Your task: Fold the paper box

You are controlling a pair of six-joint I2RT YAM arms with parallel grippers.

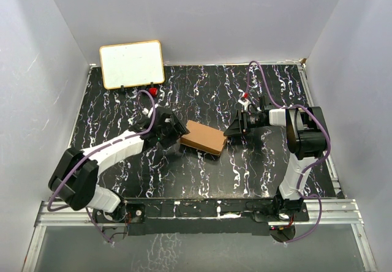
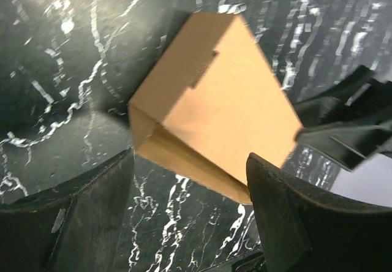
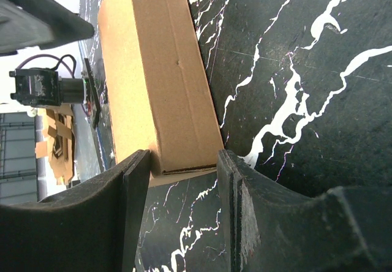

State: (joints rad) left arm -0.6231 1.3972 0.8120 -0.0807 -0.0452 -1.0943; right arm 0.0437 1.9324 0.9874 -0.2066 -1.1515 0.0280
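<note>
The paper box (image 1: pixel 203 137) is a flat, closed brown carton lying slantwise on the black marbled table between the two arms. My left gripper (image 1: pixel 173 128) is at its left end. In the left wrist view the box (image 2: pixel 214 100) lies just ahead of the open left gripper (image 2: pixel 190 157), its near edge reaching between the fingertips (image 2: pixel 278 198) without being clamped. My right gripper (image 1: pixel 233 131) is at the right end. In the right wrist view the end of the box (image 3: pixel 162 82) sits between the tips of the right gripper (image 3: pixel 184 162), with both pads (image 3: pixel 136 180) against its sides.
A white board with a tan frame (image 1: pixel 131 64) leans at the back left, with a small red object (image 1: pixel 151 91) in front of it. White walls enclose the table on three sides. Purple cables loop over both arms.
</note>
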